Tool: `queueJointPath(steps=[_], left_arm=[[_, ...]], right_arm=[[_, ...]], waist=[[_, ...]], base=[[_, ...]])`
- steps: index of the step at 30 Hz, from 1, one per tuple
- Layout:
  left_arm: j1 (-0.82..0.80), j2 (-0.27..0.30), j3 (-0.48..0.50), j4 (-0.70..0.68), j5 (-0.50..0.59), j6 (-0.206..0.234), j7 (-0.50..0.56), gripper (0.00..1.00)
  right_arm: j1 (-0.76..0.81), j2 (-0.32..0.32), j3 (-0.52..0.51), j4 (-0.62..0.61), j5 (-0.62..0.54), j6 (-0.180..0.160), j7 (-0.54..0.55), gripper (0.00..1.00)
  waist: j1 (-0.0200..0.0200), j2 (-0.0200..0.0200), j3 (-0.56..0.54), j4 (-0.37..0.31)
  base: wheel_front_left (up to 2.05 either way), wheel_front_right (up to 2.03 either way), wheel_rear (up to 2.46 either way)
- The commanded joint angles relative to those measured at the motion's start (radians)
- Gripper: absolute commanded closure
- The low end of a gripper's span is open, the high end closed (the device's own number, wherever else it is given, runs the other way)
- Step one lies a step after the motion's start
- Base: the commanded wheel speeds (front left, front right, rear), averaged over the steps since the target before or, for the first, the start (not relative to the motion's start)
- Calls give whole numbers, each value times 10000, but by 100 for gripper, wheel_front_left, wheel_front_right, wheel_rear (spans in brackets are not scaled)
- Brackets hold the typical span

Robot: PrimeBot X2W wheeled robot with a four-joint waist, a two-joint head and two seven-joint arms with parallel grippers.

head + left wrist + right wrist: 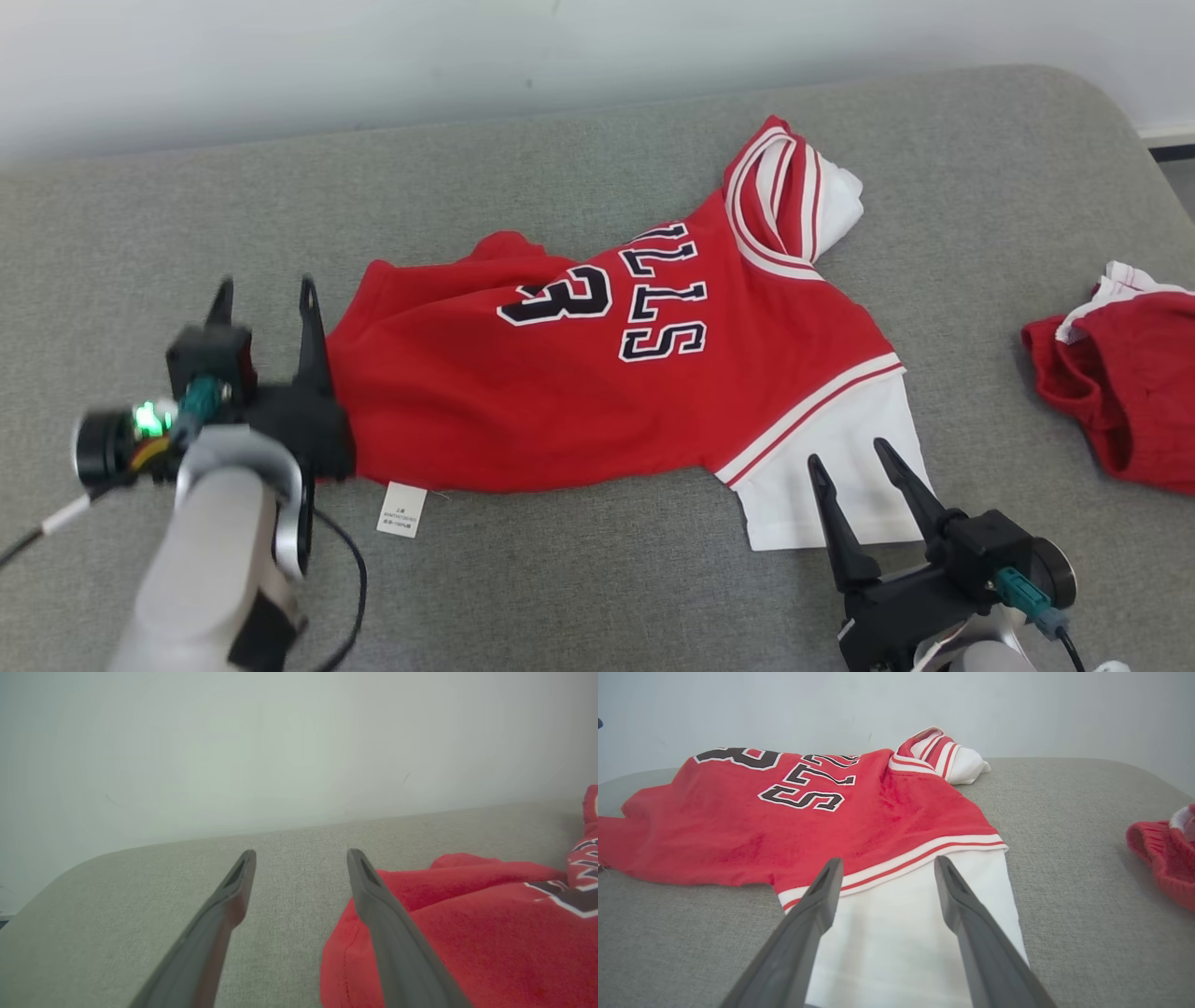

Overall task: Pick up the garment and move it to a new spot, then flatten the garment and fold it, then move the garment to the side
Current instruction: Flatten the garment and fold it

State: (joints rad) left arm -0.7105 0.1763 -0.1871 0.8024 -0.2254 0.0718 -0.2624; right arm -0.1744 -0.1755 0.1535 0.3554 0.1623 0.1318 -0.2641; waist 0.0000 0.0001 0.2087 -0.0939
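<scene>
The garment is a red jersey with white sleeves and dark lettering, spread across the grey cushioned surface. My left gripper stands open at the jersey's left hem, its right finger at the red cloth's edge, nothing between the fingers. My right gripper is open over the near white sleeve, with both fingers above the cloth. The far sleeve lies folded at the top.
A second red garment lies crumpled at the surface's right edge. A white label pokes out from the jersey's near hem. A pale wall runs behind the surface. A black cable loops by my left forearm.
</scene>
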Motion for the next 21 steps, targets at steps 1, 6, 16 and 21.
queueJointPath(steps=[1, 6, 16, 21], left_arm=[[486, -67, 179, -142, -81, 46, -30, 0], [1691, -405, 720, -610, -199, -113, -31, 0], [3384, -1060, 1616, -1690, -255, -743, -33, 0], [3619, -1215, 1766, -1662, -220, -1083, -32, 0]], right_arm=[[111, 54, -35, 25, 53, -23, 4, 0], [254, 156, -150, 35, 24, -23, 4, 0], [166, 126, -104, 3, 92, -21, 4, 0], [187, 87, -79, 17, 121, -23, 4, 0]], waist=[[0, -1, -44, 47], [0, -1, -95, 216], [0, -1, -94, 370], [0, -1, -64, 343]], base=[[0, 0, 0], [0, 0, 0], [0, 0, 0], [0, 0, 0]])
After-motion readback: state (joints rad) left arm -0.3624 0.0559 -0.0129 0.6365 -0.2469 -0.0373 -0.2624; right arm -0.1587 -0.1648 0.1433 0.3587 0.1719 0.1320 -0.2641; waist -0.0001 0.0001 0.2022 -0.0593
